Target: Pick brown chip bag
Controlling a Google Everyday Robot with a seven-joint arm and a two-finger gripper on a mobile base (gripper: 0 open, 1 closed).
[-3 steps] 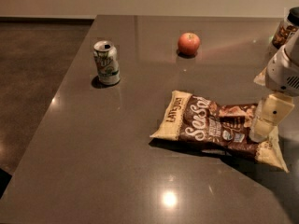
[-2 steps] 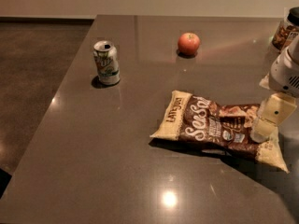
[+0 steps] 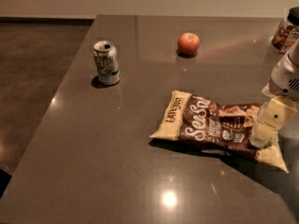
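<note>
On the right side of the table (image 3: 107, 162), the gripper (image 3: 262, 135) hangs down from the white arm (image 3: 287, 76). Its pale yellow tip is low, right over the right end of the brown chip bag (image 3: 210, 122). It looks like it touches the bag there, but the view is too poor to be sure. The gripper is open and is not squeezing the bag.

The brown chip bag lies flat on the right half of the table. Its long side runs left to right. It is dark brown in the middle, with big white letters and small pictures of chips. Both ends are tan. The right end sticks out past the gripper toward the front. A dark shadow lies along the bag's front edge.

Behind the bag, well apart from it, a red apple (image 3: 188, 44) sits near the back of the table. To the left of the apple and closer to the front, a green and white can (image 3: 106, 63) stands upright near the table's left edge. It is well apart from the bag too. At the far right, behind the arm, is a jar (image 3: 286, 31) with a dark lid.

The table is dark grey and shiny. Brown floor (image 3: 37, 69) lies to its left.
</note>
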